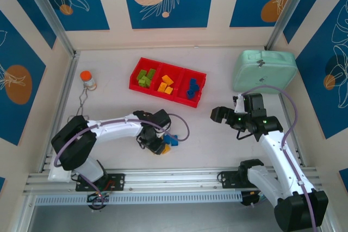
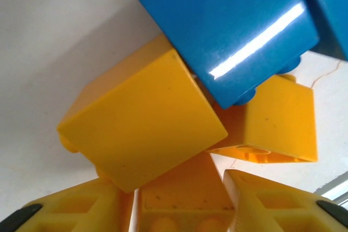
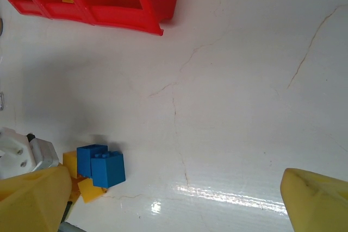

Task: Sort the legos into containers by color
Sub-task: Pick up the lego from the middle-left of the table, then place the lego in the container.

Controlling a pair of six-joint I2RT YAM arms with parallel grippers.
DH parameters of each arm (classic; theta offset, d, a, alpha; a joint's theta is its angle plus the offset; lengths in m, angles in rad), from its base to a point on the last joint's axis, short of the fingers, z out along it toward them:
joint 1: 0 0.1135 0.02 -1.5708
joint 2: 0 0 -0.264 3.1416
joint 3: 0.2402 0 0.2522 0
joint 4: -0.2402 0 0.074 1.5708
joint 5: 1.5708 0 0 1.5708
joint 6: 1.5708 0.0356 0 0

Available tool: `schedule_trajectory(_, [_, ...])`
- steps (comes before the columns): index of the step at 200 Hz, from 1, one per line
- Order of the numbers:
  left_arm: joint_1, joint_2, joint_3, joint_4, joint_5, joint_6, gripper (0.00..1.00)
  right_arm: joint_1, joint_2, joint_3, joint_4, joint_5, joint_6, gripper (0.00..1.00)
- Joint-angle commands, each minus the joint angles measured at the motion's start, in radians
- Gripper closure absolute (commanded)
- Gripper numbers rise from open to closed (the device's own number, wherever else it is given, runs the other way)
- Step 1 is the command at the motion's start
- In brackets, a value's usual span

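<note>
Overhead: loose legos (image 1: 168,142) lie on the counter (image 1: 206,145), near the tray (image 1: 134,81). Left wrist: my left end effector (image 2: 182,213) is closing around a yellow lego (image 2: 185,186). It looks light, rigid and slick, so flat sides are best. Right wrist: right end effector (image 3: 174,196) spread wide.

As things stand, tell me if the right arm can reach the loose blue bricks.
Probably yes: bare table lies between the open right gripper and the blue bricks, though the left gripper crowds them.
</note>
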Motion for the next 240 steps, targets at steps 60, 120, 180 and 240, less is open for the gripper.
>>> schedule_trajectory(60, [0.005, 0.055, -0.038, -0.007, 0.02, -0.065, 0.75, 0.003, 0.009, 0.011, -0.004, -0.002, 0.001, 0.01])
schedule_trajectory(120, [0.007, -0.176, -0.003, -0.113, -0.073, -0.147, 0.81, 0.002, 0.006, 0.013, -0.007, 0.0, -0.001, 0.01])
schedule_trajectory(180, [0.223, -0.316, 0.282, -0.173, -0.168, -0.045, 0.8, 0.004, -0.008, 0.01, -0.007, -0.003, 0.008, 0.01])
schedule_trajectory(240, [0.365, 0.21, 0.88, -0.176, -0.21, 0.076, 0.79, 0.02, -0.04, 0.024, -0.028, -0.004, 0.004, 0.01])
